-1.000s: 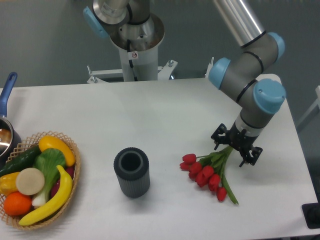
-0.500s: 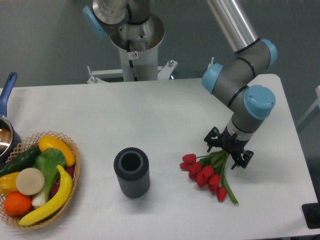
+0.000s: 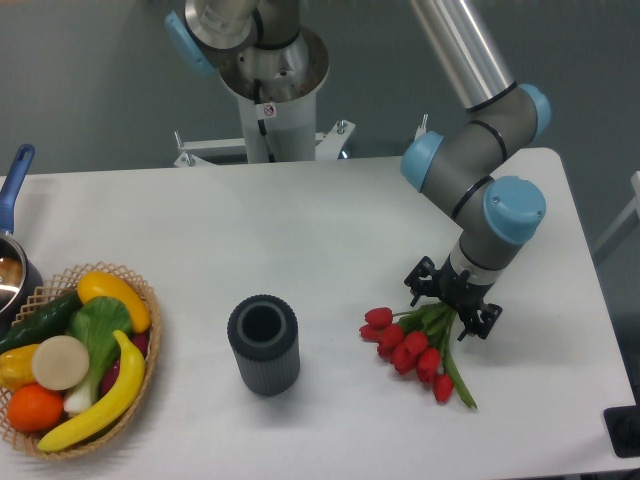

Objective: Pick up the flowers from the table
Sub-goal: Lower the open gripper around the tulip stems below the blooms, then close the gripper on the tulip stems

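The flowers (image 3: pixel 412 346), a small bunch of red tulips with green stems, lie on the white table (image 3: pixel 330 240) at the front right, blooms pointing left and down. My gripper (image 3: pixel 448 303) hangs low right over the stem end of the bunch. Its two black fingers (image 3: pixel 420 281) stand apart, one on each side of the stems, so it is open. The stem ends under the gripper are partly hidden.
A dark grey ribbed cylinder vase (image 3: pixel 263 344) stands upright left of the flowers. A wicker basket (image 3: pixel 75 360) of fruit and vegetables sits at the front left. A pot with a blue handle (image 3: pixel 14 190) is at the left edge. The arm's base (image 3: pixel 268 90) stands behind the table.
My gripper has moved left and slightly down, coming closer over the stems of the flowers. The flowers have not moved.
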You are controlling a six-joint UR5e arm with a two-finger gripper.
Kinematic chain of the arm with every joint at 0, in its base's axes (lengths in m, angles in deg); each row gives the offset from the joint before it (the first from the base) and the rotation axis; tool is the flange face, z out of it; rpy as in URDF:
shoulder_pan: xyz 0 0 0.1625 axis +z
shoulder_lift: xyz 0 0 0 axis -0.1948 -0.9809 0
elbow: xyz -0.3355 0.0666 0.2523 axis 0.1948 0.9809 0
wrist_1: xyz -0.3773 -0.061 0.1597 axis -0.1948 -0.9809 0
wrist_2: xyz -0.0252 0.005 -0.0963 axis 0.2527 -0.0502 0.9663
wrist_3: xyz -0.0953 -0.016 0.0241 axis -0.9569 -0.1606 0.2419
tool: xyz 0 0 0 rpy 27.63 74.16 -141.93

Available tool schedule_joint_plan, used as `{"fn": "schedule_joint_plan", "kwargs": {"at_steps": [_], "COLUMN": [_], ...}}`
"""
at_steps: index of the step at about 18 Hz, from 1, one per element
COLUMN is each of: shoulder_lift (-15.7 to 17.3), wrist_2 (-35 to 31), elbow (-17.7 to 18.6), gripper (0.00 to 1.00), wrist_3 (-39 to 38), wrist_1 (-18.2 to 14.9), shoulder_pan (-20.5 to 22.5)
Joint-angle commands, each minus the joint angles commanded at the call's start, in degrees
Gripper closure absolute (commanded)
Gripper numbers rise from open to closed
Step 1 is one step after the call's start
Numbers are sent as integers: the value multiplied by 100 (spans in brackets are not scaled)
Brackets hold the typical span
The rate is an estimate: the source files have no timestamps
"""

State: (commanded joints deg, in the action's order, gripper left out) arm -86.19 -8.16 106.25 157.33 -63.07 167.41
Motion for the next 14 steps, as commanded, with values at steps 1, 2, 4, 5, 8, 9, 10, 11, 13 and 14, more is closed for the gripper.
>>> {"fn": "schedule_joint_plan", "kwargs": {"at_steps": [1, 2, 4, 5, 8, 9, 10, 11, 13, 14], "shoulder_lift": [-9, -26, -35, -35, -44, -44, -44, -44, -44, -44], "wrist_2": [-9, 0, -9, -9, -9, -9, -9, -9, -9, -9], "elbow": [9, 9, 9, 9, 35, 53, 62, 62, 70, 70], "gripper": [0, 0, 0, 0, 0, 0, 0, 0, 0, 3], "wrist_3": [0, 0, 0, 9, 0, 9, 9, 9, 9, 0], "wrist_1": [9, 17, 18, 18, 17, 18, 18, 18, 26, 26], "shoulder_pan": [0, -9, -18, -18, -18, -18, -18, -26, -26, -26]}}
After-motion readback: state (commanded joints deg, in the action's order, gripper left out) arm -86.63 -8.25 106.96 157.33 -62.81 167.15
